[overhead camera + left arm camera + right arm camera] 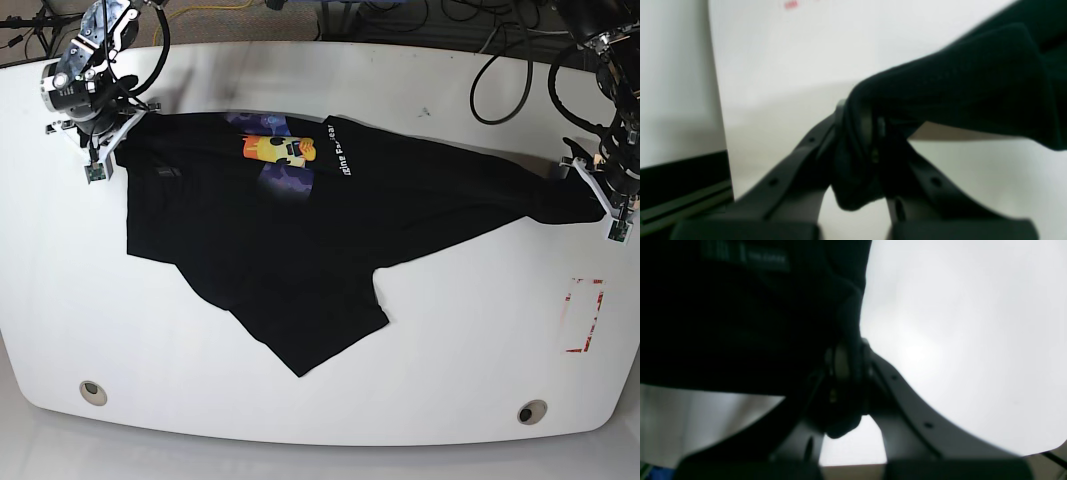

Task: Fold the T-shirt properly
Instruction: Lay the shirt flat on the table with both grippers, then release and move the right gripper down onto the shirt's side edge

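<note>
We start at the left gripper [870, 133]: in its wrist view the two dark fingers [796, 156] converge on a bunched fold of black cloth, which is pinched between the tips and spills out below them in a small lump. From that pinch the T-shirt [967, 86] rises away to the upper right as a thick, stretched band, held clear of the white table [790, 66] with its shadow beneath.

The right gripper [848, 373] shows the same picture on its side: the jaws are closed tight on a wad of the shirt's edge, and the T-shirt [733, 323] fills the upper left of that view as a dark mass, with a small label faintly visible near the top. A knob of fabric hangs below the fingertips.

In the base view we see both pinches at once. The right gripper [103, 148] sits at the table's far left corner of the garment, and the left gripper [603, 190] holds the opposite end near the table's right edge, well apart from its partner. Between them the T-shirt [300, 260] is drawn out across the table [420, 380], narrowing to a taut point toward the left gripper and hanging broad and loose toward the near side, where one corner reaches furthest forward. The yellow-orange face graphic [278, 149] and white lettering [335, 155] lie near the shirt's far edge, closer to the right gripper. A red-outlined mark [583, 315] sits on the table below the left gripper, apart from the cloth.
</note>
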`<state>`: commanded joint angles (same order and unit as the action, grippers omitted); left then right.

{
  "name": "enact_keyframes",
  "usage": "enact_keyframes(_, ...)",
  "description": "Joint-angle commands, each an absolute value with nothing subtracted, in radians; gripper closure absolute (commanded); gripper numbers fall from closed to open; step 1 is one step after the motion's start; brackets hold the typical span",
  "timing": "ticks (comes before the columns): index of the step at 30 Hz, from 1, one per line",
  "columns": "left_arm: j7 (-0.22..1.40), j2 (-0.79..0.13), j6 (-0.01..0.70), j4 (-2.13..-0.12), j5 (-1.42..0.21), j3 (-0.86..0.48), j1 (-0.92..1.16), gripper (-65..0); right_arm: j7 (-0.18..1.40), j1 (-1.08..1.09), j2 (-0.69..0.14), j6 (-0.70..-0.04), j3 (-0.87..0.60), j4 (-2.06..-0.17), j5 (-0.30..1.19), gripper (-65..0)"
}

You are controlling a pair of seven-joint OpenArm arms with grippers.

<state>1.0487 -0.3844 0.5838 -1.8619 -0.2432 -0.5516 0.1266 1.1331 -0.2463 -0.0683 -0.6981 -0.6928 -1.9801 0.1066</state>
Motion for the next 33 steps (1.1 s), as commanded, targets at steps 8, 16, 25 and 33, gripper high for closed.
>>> enact_keyframes(8,1.049,-0.386,0.584,-1.863,-0.243,-0.552,0.142,-1.9,1.135,-0.259,-0.047,-0.698,-0.697,-1.980,0.105,-23.3)
enact_keyframes(16,1.049,-0.426,0.584,-1.867,-0.242,-0.544,0.166,-2.1,1.135,-0.271,-0.048,-0.698,-0.699,-2.009,0.105,-46.1)
enact_keyframes(25,1.049,-0.489,0.584,-1.865,-0.242,-0.510,0.188,-2.1,1.175,-0.260,-0.076,-0.698,-0.745,-2.032,0.113,-46.6)
enact_keyframes(33,1.049,-0.519,0.584,-1.865,-0.242,-0.472,0.189,-2.1,1.175,-0.171,-0.079,-0.698,-0.745,-2.002,0.114,-46.6)
